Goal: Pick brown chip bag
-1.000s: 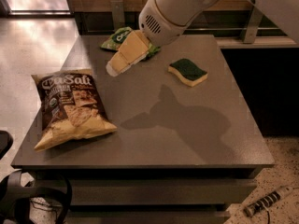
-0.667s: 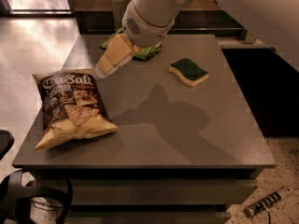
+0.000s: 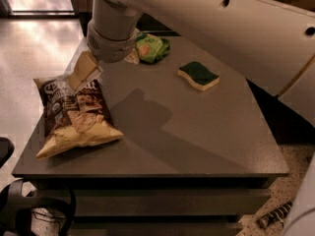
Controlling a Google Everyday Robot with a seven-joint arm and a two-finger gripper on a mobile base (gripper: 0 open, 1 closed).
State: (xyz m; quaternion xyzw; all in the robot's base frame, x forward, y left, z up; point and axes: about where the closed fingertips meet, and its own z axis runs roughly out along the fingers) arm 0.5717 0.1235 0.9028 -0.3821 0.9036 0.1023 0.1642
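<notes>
The brown chip bag (image 3: 74,116) lies flat at the left of the grey table (image 3: 187,132). It has a dark brown top, chip pictures and a pale yellow bottom end toward the table's front. My gripper (image 3: 82,73) hangs from the white arm over the bag's top end, covering part of its lettering. Its cream-coloured fingers (image 3: 84,68) point down and to the left at the bag.
A smaller green snack bag (image 3: 150,47) lies at the back of the table. A green and yellow sponge (image 3: 198,75) lies to the right of it. The white arm fills the upper right of the view. The table's left edge runs close beside the chip bag.
The arm has swung left and toward the front, from over the green snack bag to over the top end of the brown chip bag. The objects on the table have not moved.
</notes>
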